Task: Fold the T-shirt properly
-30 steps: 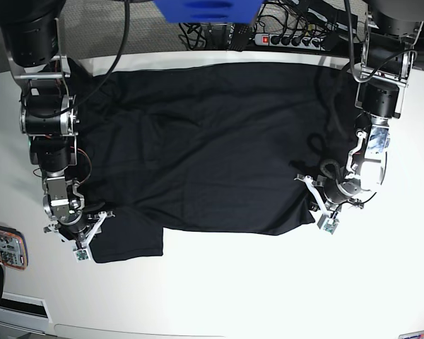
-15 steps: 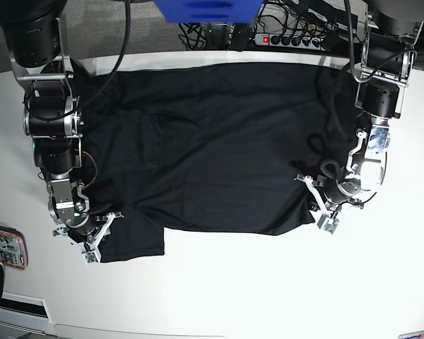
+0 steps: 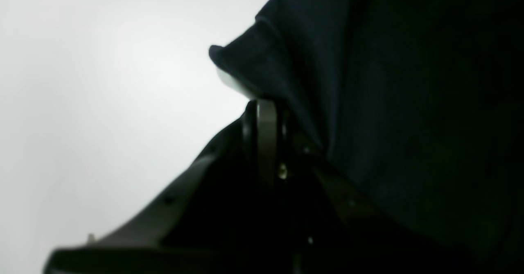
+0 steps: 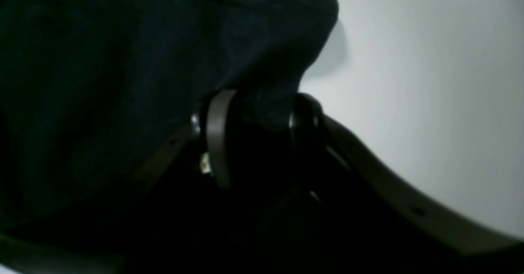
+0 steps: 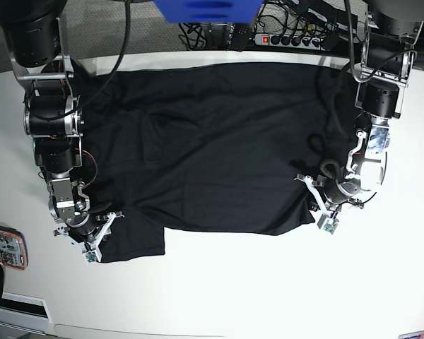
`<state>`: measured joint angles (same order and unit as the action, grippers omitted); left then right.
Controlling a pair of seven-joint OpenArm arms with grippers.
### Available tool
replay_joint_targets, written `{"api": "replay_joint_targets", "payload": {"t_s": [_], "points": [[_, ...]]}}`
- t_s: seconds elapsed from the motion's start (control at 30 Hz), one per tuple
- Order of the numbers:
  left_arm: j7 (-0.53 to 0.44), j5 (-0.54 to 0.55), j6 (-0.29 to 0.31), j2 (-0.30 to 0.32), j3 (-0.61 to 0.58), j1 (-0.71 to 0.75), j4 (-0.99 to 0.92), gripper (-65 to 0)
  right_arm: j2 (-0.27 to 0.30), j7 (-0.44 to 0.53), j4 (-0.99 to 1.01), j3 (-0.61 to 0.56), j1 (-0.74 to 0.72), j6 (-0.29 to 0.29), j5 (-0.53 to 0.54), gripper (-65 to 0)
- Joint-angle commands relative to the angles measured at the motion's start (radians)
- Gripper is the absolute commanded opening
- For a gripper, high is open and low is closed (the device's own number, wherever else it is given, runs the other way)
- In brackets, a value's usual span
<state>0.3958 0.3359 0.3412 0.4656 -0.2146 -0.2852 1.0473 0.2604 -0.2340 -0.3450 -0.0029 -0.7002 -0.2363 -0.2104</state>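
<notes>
The black T-shirt [image 5: 219, 141] lies spread flat on the white table [image 5: 233, 289]. My left gripper [image 5: 316, 206] is at the shirt's lower right corner. In the left wrist view its fingers [image 3: 266, 139] meet, shut on the shirt's edge [image 3: 245, 65], and fabric hides one finger. My right gripper [image 5: 99, 236] is at the lower left sleeve. In the right wrist view it [image 4: 262, 114] stands partly open. Dark fabric [image 4: 123, 61] hangs down between its two fingers [image 4: 217, 139].
A power strip [image 5: 290, 39] and cables lie beyond the table's back edge, with a blue object [image 5: 205, 10] above. A coloured flat item [image 5: 3, 247] sits at the table's left edge. Bare table runs along the front.
My right gripper has slid a little right and down onto the sleeve's edge. The left arm and the rest of the shirt have not moved.
</notes>
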Motion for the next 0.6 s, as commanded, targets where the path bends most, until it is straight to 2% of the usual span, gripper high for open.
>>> {"api": "replay_joint_targets", "payload": {"t_s": [0.0,0.27,0.33,0.47,0.57], "points": [[0.012,-0.005,0.000,0.011,0.004,-0.013,0.012,-65.0,0.006,0.002,-0.012,-0.001,-0.029,-0.007,0.004,-43.4],[0.012,-0.005,0.000,0.009,0.004,-0.013,0.012,-65.0,-0.019,0.002,-0.012,-0.001,-0.028,-0.007,0.004,-44.5],[0.012,-0.005,0.000,0.009,0.004,-0.013,0.012,-65.0,-0.023,0.002,-0.012,-0.001,-0.028,-0.007,0.004,-49.7],[0.012,-0.005,0.000,0.009,0.004,-0.013,0.012,-65.0,-0.037,0.002,-0.012,-0.001,-0.028,-0.007,0.004,-65.0],[0.012,-0.005,0.000,0.009,0.004,-0.013,0.012,-65.0,-0.039,0.002,-0.024,-0.001,-0.028,-0.007,0.004,-65.0]]}}
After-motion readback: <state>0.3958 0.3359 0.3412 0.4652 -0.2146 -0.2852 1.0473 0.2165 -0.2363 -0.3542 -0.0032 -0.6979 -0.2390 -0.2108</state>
